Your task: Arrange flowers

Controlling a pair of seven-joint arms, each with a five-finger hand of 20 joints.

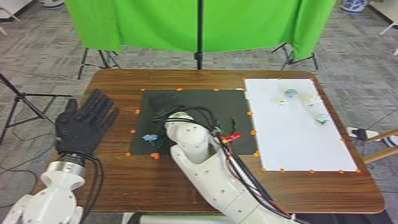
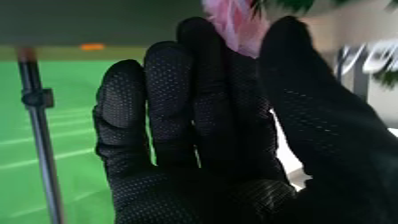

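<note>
Pink flower: It was up by the tips of the right hand, next to the thumb. The pink petals (image 2: 235, 25) were there, but I could not tell if they were pinched.
Right hand: The right hand (image 1: 165, 105) was low over the far left part of the dark mat. Its fingers were straight and close together, and the thumb stood apart from them.
Blue flower: This one (image 1: 150, 137) lay on the dark mat, near the mat's left edge.
Red bit on the cables: This was near the mat's right edge, just beside the right arm.
Dark mat: The mat (image 1: 147, 120) lay on the middle of the table, with orange bits around its edges.
White board: The board (image 1: 298, 145) lay by the table's right edge, to the right of the mat.
Small flowers: A pale blue one (image 1: 290, 93), a yellowish one (image 1: 282, 101) and a white one (image 1: 311, 100) sat toward the board's far end. Another pale one (image 1: 322, 118) was nearer, by the board's right edge.
Left hand: The left hand (image 1: 82, 126) was over the table's left edge, with straight fingers a little apart.
Table: It was brown wood (image 1: 115, 185).
Green cloth: It hung (image 1: 142, 25) past the table's far edge.
</note>
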